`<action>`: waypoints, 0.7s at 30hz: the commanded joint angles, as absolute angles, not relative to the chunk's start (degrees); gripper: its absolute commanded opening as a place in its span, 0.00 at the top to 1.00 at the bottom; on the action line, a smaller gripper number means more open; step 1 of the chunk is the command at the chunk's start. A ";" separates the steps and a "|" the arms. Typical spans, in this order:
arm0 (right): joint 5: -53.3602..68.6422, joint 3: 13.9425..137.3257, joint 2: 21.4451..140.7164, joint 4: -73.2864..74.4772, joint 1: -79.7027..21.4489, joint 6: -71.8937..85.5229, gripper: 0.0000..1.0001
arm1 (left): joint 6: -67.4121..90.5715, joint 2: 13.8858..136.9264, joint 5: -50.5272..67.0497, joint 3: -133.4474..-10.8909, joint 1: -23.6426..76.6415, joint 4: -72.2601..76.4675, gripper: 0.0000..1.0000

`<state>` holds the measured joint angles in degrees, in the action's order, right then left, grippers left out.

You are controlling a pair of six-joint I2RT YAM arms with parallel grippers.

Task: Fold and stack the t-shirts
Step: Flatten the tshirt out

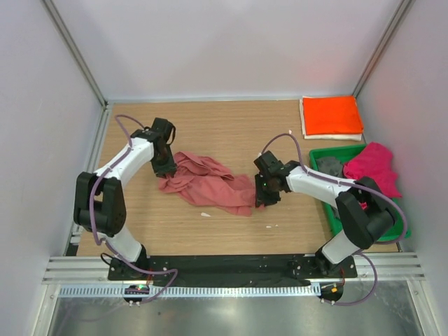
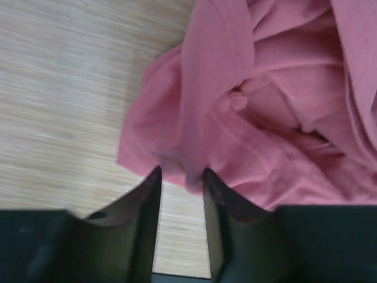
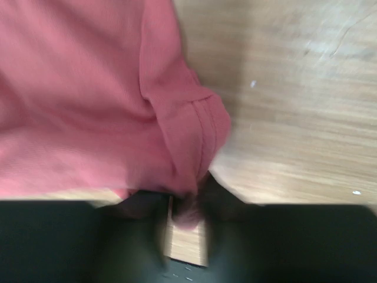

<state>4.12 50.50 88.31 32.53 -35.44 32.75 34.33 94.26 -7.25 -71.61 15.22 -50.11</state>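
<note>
On the desk the left pincer meets the crumpled salmon-red t-shirt; the overhead view hides the fingers, while its wrist view shows half-closed jaws with the cloth's edge between them. Whether they pinch it I cannot tell. The right pincer straddles the right hem, blurred and equally unclear, and only the overhead view shows the orange t-shirt and the green tray.

Bright even overhead light — wrist views blurred.

Bare table behind crumpled salmon shirt, green tray and folded orange shirt blocking right side
</note>
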 commanded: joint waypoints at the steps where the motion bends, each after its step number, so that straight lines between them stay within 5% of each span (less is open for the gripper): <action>1: 1.24 55.89 90.26 29.88 -33.58 31.91 0.80 | 31.82 97.20 -0.80 -74.26 14.94 -47.20 0.74; 2: 0.53 56.77 90.70 30.32 -33.05 31.82 0.89 | 31.73 97.82 -0.36 -74.88 14.94 -47.02 0.80; 3: 0.27 58.69 91.57 31.37 -31.65 31.56 0.98 | 31.64 98.69 -0.35 -76.88 14.77 -47.28 1.00; 15: -17.74 95.85 86.93 52.01 -25.84 21.89 0.99 | 34.62 87.28 -6.14 -108.53 12.83 -54.48 1.00; 21: -12.33 92.50 74.66 53.52 -25.75 23.90 0.99 | 37.79 71.07 -12.82 -97.32 12.83 -54.58 1.00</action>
